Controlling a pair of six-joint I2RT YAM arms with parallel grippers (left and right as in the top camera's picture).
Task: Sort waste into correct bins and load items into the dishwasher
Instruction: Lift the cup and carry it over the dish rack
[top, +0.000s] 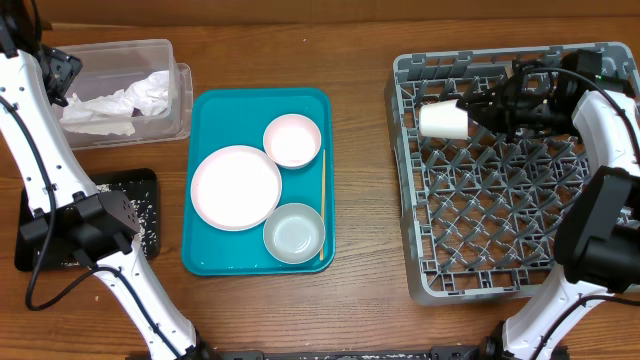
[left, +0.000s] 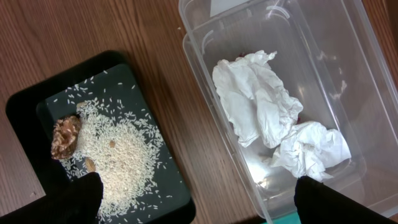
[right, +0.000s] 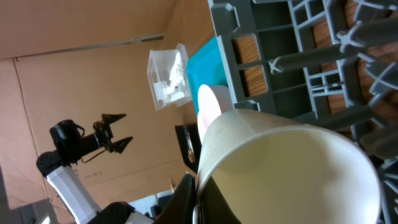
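Right jaws: closed on the small white cup (top: 443, 120); a dark fingertip presses its wall at the bottom of the right wrist view.
Right gripper (top: 472, 114): upper right of the overhead frame, reaching leftward over the rack.
Cup attitude: on its side, its body pointing left from the fingers, over the upper left part of the grey dish rack (top: 420, 240). Cannot tell whether it touches the pegs.
Left jaws: wide open, nothing between them; both dark fingertips (left: 81, 199) show at the bottom edge of the left wrist view.
Left gripper (left: 196, 204): hangs above the table between the black tray and the clear tub.
Black tray (left: 25, 106): left of the left wrist frame; holds a heap of loose white rice (left: 118, 155), with brown food bits (left: 65, 137) at the heap's left edge and stray grains around it.
Clear tub (top: 180, 95): upper left of the overhead frame; crumpled white napkins (left: 261, 102) lie inside.
Teal tray (top: 205, 110): centre of the overhead frame, between the tub and the rack.
On the teal tray: white plate (top: 236, 187) at left; small white bowl (top: 292, 140) above right, just beside the plate; steel-sided bowl (top: 294, 232) below right; thin chopstick (top: 322, 200) along the right rim.
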